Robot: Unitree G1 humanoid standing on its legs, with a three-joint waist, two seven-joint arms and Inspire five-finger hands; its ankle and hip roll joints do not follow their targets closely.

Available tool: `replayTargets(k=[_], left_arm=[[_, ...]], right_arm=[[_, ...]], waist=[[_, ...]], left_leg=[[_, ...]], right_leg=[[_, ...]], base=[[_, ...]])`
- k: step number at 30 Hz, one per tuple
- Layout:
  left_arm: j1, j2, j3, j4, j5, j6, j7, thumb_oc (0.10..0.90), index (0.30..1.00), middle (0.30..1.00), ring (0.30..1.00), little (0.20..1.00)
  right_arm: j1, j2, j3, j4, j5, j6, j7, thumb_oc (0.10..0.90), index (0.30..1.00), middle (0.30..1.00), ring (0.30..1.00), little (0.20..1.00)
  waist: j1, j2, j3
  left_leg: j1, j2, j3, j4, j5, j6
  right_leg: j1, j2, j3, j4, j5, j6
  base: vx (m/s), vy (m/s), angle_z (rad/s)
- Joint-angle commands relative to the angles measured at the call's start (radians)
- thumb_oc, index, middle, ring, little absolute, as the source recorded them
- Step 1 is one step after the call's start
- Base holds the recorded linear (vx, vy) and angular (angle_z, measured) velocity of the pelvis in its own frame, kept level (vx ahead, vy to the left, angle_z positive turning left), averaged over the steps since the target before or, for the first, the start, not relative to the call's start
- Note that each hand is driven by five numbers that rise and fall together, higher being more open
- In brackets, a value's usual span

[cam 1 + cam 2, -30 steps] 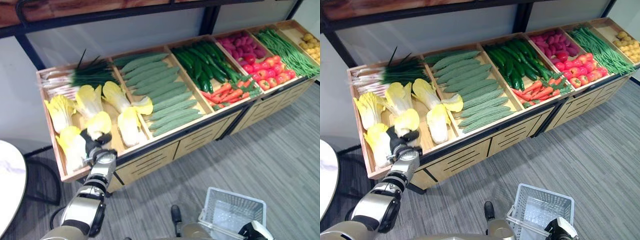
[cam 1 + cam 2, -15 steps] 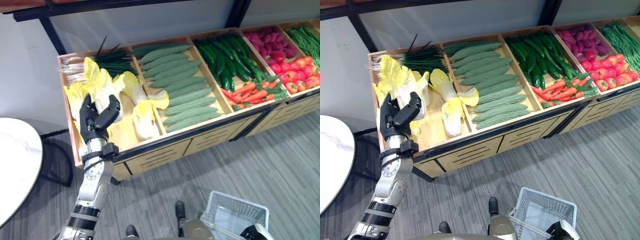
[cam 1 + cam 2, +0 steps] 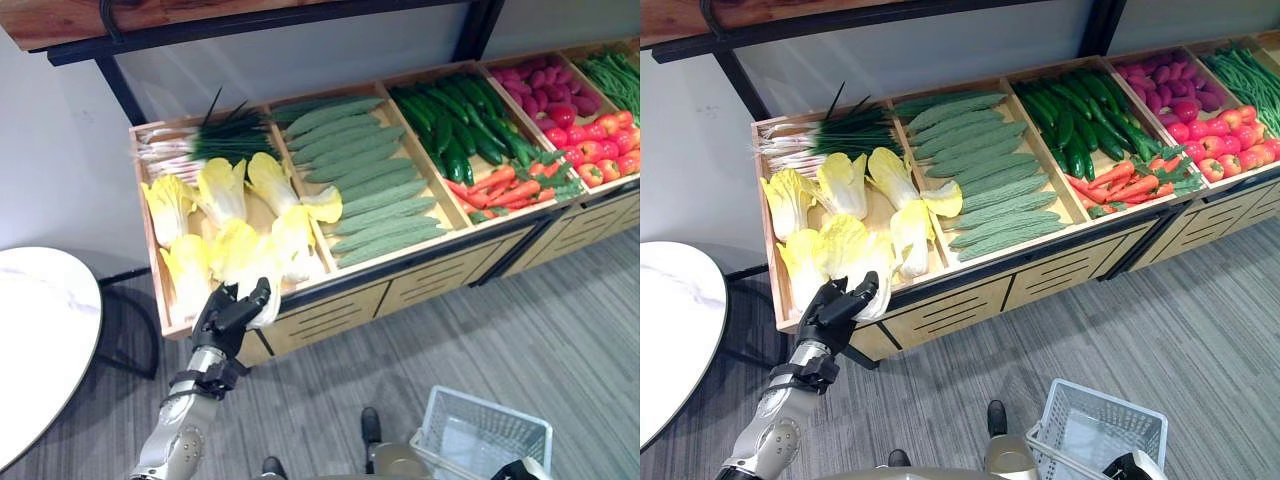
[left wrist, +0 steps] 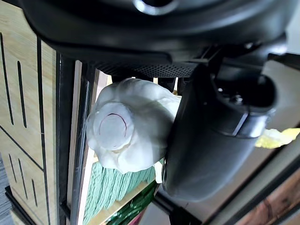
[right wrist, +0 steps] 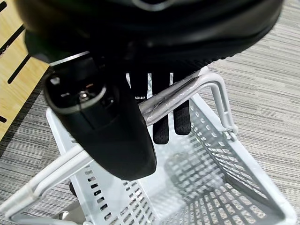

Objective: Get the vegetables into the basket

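Grey striped carpet floor [image 3: 560, 340], wooden produce stand [image 3: 330, 300] along a pale wall, round white worktop [image 3: 35, 340] at the left. Left robot hand [image 3: 225, 315] was closed around a napa cabbage [image 3: 255, 275], base end out, at the stand's front edge. More napa cabbages [image 3: 195, 195] lay in that bin, scallions [image 3: 205, 145] behind, ridged green gourds [image 3: 355, 180] next bin, then cucumbers [image 3: 460, 125], carrots [image 3: 500, 185], tomatoes [image 3: 600, 155]. Right robot hand [image 5: 112, 126] was curled on the handle of the white plastic basket [image 3: 485, 440], low above the floor, well apart from the cabbage.
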Motion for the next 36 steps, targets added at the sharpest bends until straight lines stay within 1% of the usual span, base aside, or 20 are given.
replayTargets(k=[1,5,7,9,10,11,12,13,16,18,23,26,28,30,31,32,33,34,35,36], left_arm=[[-0.156,0.046,-0.018,-0.112,-0.019,-0.084,-0.083,0.400,0.300,0.300,0.300,0.300],[-0.227,0.044,-0.071,-0.090,0.002,-0.089,-0.077,0.400,0.300,0.300,0.300,0.300],[-0.255,0.050,-0.084,-0.084,0.028,-0.093,-0.069,0.400,0.300,0.300,0.300,0.300],[-0.271,0.064,-0.082,-0.080,0.042,-0.095,-0.064,0.400,0.300,0.300,0.300,0.300],[-0.260,0.070,-0.064,-0.089,0.053,-0.092,-0.060,0.400,0.300,0.300,0.300,0.300],[-0.252,0.066,-0.049,-0.095,0.056,-0.090,-0.059,0.400,0.300,0.300,0.300,0.300],[-0.251,0.066,-0.048,-0.096,0.056,-0.089,-0.059,0.400,0.300,0.300,0.300,0.300],[-0.235,0.060,-0.030,-0.104,0.058,-0.088,-0.054,0.400,0.300,0.300,0.300,0.300],[-0.196,0.058,-0.018,-0.127,0.065,-0.070,-0.071,0.400,0.300,0.300,0.300,0.300],[-0.187,0.060,-0.011,-0.133,0.069,-0.069,-0.088,0.400,0.300,0.300,0.300,0.300],[-0.190,0.051,-0.027,-0.134,0.065,-0.071,-0.092,0.400,0.300,0.300,0.300,0.300],[-0.191,0.048,-0.035,-0.141,0.050,-0.072,-0.094,0.400,0.300,0.300,0.300,0.300],[-0.213,0.042,-0.066,-0.151,0.029,-0.071,-0.103,0.400,0.300,0.300,0.300,0.300],[-0.237,0.040,-0.084,-0.149,0.020,-0.072,-0.102,0.400,0.300,0.300,0.300,0.300],[-0.262,0.050,-0.103,-0.153,0.027,-0.079,-0.102,0.400,0.300,0.300,0.300,0.300],[-0.264,0.050,-0.104,-0.152,0.028,-0.079,-0.102,0.400,0.300,0.300,0.300,0.300],[-0.268,0.050,-0.108,-0.156,0.027,-0.082,-0.106,0.400,0.300,0.300,0.300,0.300],[-0.266,0.052,-0.117,-0.162,0.038,-0.088,-0.102,0.400,0.300,0.300,0.300,0.300],[-0.260,0.046,-0.116,-0.167,0.056,-0.095,-0.094,0.400,0.300,0.300,0.300,0.300],[-0.260,0.046,-0.116,-0.167,0.056,-0.095,-0.094,0.400,0.300,0.300,0.300,0.300]], right_arm=[[-0.038,-0.037,-0.015,-0.008,0.046,-0.027,-0.016,0.400,0.300,0.300,0.300,0.300],[-0.027,-0.039,-0.019,-0.039,0.044,-0.019,-0.011,0.400,0.300,0.300,0.300,0.300],[-0.038,-0.029,-0.016,-0.043,0.048,-0.012,-0.010,0.400,0.300,0.300,0.300,0.300],[-0.039,-0.010,-0.004,-0.054,0.056,-0.011,-0.006,0.400,0.300,0.300,0.300,0.300],[-0.041,-0.009,-0.004,-0.048,0.051,-0.008,-0.007,0.400,0.300,0.300,0.300,0.300],[-0.050,-0.007,0.000,-0.037,0.048,-0.004,-0.010,0.400,0.300,0.300,0.300,0.300],[-0.051,-0.007,0.000,-0.036,0.048,-0.005,-0.011,0.400,0.300,0.300,0.300,0.300],[-0.057,-0.006,-0.004,-0.022,0.043,0.000,-0.014,0.400,0.300,0.300,0.300,0.300],[-0.049,-0.001,-0.002,0.000,0.035,-0.001,-0.015,0.400,0.300,0.300,0.300,0.300],[-0.044,0.004,-0.010,0.017,0.042,-0.003,-0.016,0.400,0.300,0.300,0.300,0.300],[-0.031,0.004,-0.022,0.020,0.054,-0.007,-0.022,0.400,0.300,0.300,0.300,0.300],[-0.026,-0.001,-0.028,0.003,0.061,-0.011,-0.028,0.400,0.300,0.300,0.300,0.300],[-0.022,-0.022,-0.038,-0.010,0.070,-0.014,-0.036,0.400,0.300,0.300,0.300,0.300],[-0.018,-0.028,-0.044,-0.011,0.079,-0.014,-0.039,0.400,0.300,0.300,0.300,0.300],[-0.012,-0.039,-0.046,-0.012,0.094,-0.023,-0.041,0.400,0.300,0.300,0.300,0.300],[-0.012,-0.039,-0.047,-0.012,0.094,-0.023,-0.040,0.400,0.300,0.300,0.300,0.300],[-0.015,-0.048,-0.044,-0.009,0.098,-0.022,-0.041,0.400,0.300,0.300,0.300,0.300],[-0.030,-0.065,-0.038,-0.001,0.099,-0.017,-0.039,0.400,0.300,0.300,0.300,0.300],[-0.047,-0.077,-0.029,-0.002,0.111,-0.022,-0.039,0.400,0.300,0.300,0.300,0.300],[-0.048,-0.077,-0.029,-0.001,0.111,-0.022,-0.039,0.400,0.300,0.300,0.300,0.300]], waist=[[-0.017,-0.090,0.017],[-0.056,-0.108,0.044],[-0.070,-0.103,0.055],[-0.069,-0.101,0.062],[-0.031,-0.085,0.073],[-0.011,-0.080,0.072],[-0.011,-0.080,0.075],[0.005,-0.077,0.071],[0.006,-0.087,0.048],[0.007,-0.091,0.035],[-0.012,-0.081,0.027],[-0.029,-0.072,0.028],[-0.056,-0.051,0.047],[-0.065,-0.044,0.058],[-0.051,-0.036,0.076],[-0.052,-0.033,0.077],[-0.043,-0.031,0.085],[-0.025,-0.031,0.084],[0.003,-0.035,0.082],[0.003,-0.036,0.080]], left_leg=[[-0.066,-0.001,-0.066,0.140,-0.060,-0.012],[-0.075,-0.045,-0.025,0.130,-0.076,0.011],[-0.072,-0.037,0.021,0.118,-0.075,0.015],[-0.066,-0.022,0.074,0.114,-0.077,0.026],[-0.045,-0.002,0.130,0.107,-0.095,0.028],[-0.043,0.001,0.163,0.100,-0.088,0.034],[-0.038,0.000,0.163,0.098,-0.088,0.033],[-0.039,0.008,0.219,0.091,-0.074,0.043],[-0.018,0.008,0.274,0.059,-0.055,0.030],[-0.001,0.009,0.316,0.075,-0.064,0.025],[0.008,0.027,0.331,0.097,-0.059,0.003],[0.007,0.058,0.345,0.113,-0.042,-0.018],[-0.002,0.113,0.358,0.197,-0.037,-0.050],[-0.018,0.151,0.348,0.270,-0.017,-0.075],[-0.079,0.238,0.253,0.462,0.144,-0.161],[-0.085,0.246,0.247,0.471,0.143,-0.162],[-0.104,0.235,0.171,0.494,0.153,-0.159],[-0.134,0.171,0.062,0.476,0.145,-0.115],[-0.199,0.038,-0.120,0.403,0.057,-0.067],[-0.201,0.036,-0.120,0.400,0.060,-0.065]], right_leg=[[-0.029,-0.122,0.030,0.128,-0.053,0.104],[-0.104,-0.156,0.084,0.136,0.081,0.155],[-0.144,-0.169,0.067,0.124,0.140,0.161],[-0.158,-0.176,0.005,0.152,0.101,0.150],[-0.134,-0.220,-0.183,0.245,0.020,0.137],[-0.115,-0.245,-0.263,0.288,-0.001,0.126],[-0.113,-0.246,-0.263,0.294,-0.006,0.126],[-0.092,-0.273,-0.353,0.365,-0.020,0.115],[-0.080,-0.224,-0.324,0.368,-0.053,0.113],[-0.057,-0.209,-0.372,0.296,-0.060,0.108],[-0.017,-0.168,-0.368,0.214,-0.091,0.092],[-0.006,-0.141,-0.359,0.195,-0.108,0.079],[-0.010,-0.122,-0.333,0.227,-0.159,0.052],[-0.012,-0.110,-0.312,0.254,-0.189,0.029],[0.028,-0.045,-0.262,0.231,-0.231,-0.028],[0.028,-0.040,-0.265,0.230,-0.233,-0.031],[0.032,-0.028,-0.243,0.229,-0.243,-0.040],[0.020,-0.031,-0.217,0.221,-0.229,-0.047],[0.013,-0.034,-0.141,0.219,-0.212,-0.027],[0.011,-0.035,-0.142,0.217,-0.210,-0.026]], base=[[-0.13,0.176,-0.03],[-0.12,0.178,-0.13],[-0.14,0.140,-0.51],[-0.12,0.195,-0.89],[-0.15,0.286,-1.43],[-0.12,0.248,-1.60],[-0.17,0.155,-1.93],[-0.14,0.074,-1.69],[-0.04,-0.011,-1.20],[0.06,-0.117,-0.65],[0.05,-0.134,-0.37],[0.04,-0.193,-0.17],[0.10,-0.341,-0.06],[0.15,-0.318,-0.22],[0.18,-0.342,-0.31],[0.19,-0.303,-0.21],[-0.01,0.006,-0.28],[0.08,0.051,-0.85],[0.06,0.066,-0.97],[0.21,0.088,-1.58]])
